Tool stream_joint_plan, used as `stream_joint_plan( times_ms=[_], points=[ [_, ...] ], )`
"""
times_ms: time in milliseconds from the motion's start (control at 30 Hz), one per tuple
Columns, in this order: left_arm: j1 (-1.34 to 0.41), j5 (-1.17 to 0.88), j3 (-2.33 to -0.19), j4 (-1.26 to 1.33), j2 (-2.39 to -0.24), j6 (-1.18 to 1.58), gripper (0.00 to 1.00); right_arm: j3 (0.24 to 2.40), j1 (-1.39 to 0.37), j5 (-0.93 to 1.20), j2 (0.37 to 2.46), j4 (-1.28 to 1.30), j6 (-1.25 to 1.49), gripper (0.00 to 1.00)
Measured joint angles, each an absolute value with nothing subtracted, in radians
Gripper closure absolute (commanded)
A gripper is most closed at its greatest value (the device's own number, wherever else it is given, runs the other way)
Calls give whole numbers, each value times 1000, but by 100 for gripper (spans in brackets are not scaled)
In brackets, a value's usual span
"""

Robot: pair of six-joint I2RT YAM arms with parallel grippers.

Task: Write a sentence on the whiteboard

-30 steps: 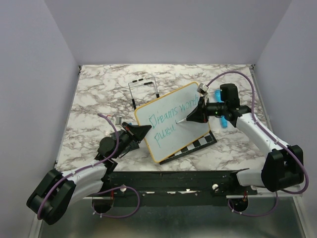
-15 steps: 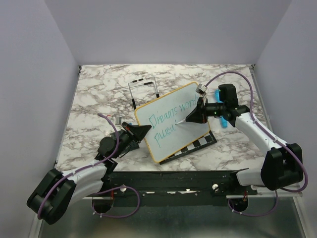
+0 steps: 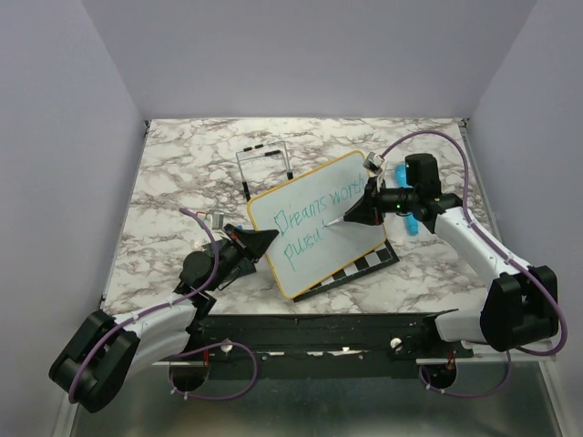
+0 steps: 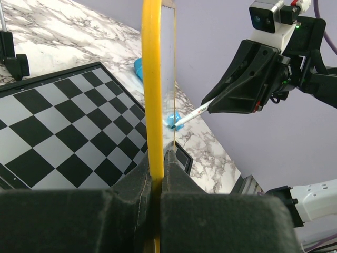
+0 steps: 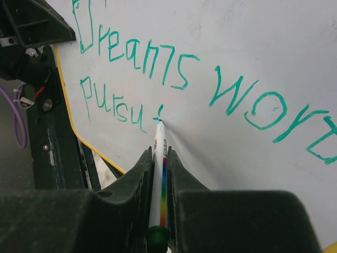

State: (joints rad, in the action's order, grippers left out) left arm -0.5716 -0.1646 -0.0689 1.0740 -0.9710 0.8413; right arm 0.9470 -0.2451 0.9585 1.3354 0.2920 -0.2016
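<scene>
The yellow-framed whiteboard point(image 3: 339, 253) is tilted over the chessboard point(image 3: 369, 262) mid-table, its left edge clamped by the left gripper point(image 3: 265, 238). The sentence point(image 3: 310, 217) is written in teal up to "Dreams worth pursu"; the marker point(image 5: 159, 174) is pinched by the right gripper point(image 5: 158, 156).

Marble counter point(image 3: 182, 173), grey-white veining. Chessboard point(image 3: 368, 264) flat on it, mostly covered, checkered strip showing at near right. Thin black wire stand point(image 3: 262, 147) upright behind, toward back. Blue object point(image 3: 402, 173) at right, partly hidden. Small metal piece point(image 3: 216, 219) at left.
</scene>
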Motion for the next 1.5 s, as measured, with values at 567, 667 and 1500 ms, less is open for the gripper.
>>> stream_joint_plan(
  times_ms=[567,667,1500],
  points=[
    [-572,-165,-69,1075,-971,840,100,947,-242,997,1385,436,-294,100],
    [-572,-165,-69,1075,-971,840,100,947,-242,987,1380,433,-278,99],
    [-572,-165,-69,1090,-985,840,100,979,-204,984,1369,364,-234,99]
  ],
)
